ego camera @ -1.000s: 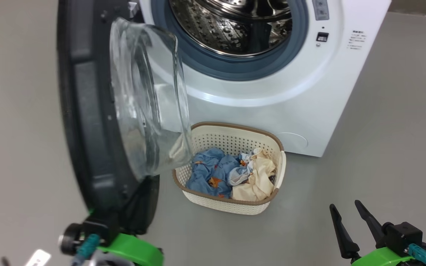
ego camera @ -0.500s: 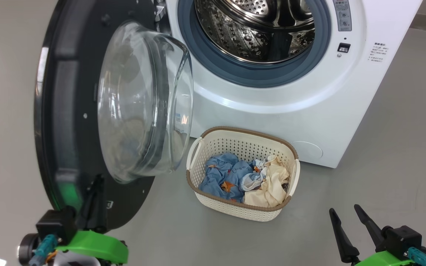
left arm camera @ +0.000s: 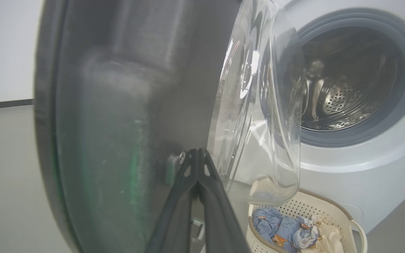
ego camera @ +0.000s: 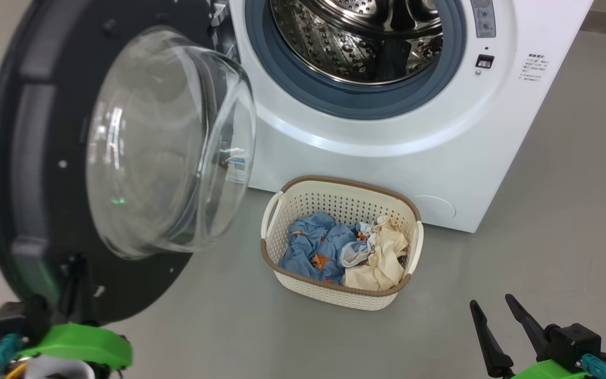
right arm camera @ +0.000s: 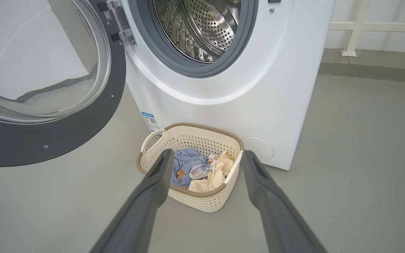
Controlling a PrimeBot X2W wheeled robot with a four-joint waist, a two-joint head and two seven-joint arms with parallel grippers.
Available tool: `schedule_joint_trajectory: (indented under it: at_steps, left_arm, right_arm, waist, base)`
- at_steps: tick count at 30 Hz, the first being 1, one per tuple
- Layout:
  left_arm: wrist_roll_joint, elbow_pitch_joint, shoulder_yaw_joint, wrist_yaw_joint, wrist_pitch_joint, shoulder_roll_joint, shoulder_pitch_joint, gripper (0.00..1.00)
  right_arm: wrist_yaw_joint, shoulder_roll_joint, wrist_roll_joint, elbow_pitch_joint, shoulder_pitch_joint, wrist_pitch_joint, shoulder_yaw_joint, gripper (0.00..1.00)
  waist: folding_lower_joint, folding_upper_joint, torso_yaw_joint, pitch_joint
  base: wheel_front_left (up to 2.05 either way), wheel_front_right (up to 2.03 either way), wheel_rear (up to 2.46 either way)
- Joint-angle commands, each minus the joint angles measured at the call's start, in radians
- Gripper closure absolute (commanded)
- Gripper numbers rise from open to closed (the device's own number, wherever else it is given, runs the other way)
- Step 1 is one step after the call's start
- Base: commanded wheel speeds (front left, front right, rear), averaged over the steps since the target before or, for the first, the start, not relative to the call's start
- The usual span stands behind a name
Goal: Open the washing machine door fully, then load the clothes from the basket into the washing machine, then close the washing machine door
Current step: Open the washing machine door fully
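The basket lies lengthwise along the washing machine front

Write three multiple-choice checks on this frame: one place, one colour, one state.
1. Where is the basket?
A) on the floor in front of the washing machine
B) inside it
C) on top of it

2. What colour is the rubber ring round the machine's opening?
A) red
B) yellow
C) blue-grey

3. What state is the right claw in?
A) shut on the door rim
B) open and empty
C) shut on a basket handle

Key:
1 A: the head view shows the basket standing on the grey floor just before the machine's white front.
2 C: the ring reads blue-grey in the head and right wrist views.
3 B: its two fingers stand apart with nothing between them.
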Motion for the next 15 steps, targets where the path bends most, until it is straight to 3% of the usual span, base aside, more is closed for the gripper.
schedule_joint_trajectory:
  at_steps: [1,15]
  left_arm:
    - [-0.015,0.001,0.068,0.014,-0.005,0.049,-0.046,1.00]
    - [-0.035,0.132,0.212,-0.011,-0.005,0.092,-0.159,1.00]
  right_arm:
    - [0.003,-0.015,0.003,-0.020,-0.020,-0.007,0.025,0.00]
    - [0.003,-0.054,-0.001,-0.019,-0.049,-0.007,0.035,0.00]
  waist:
    - [0.0000,0.0000,-0.005,0.007]
    - [0.0000,0.0000,-0.023,0.062]
  base:
    - [0.00,0.00,0.00]
    - [0.00,0.00,0.00]
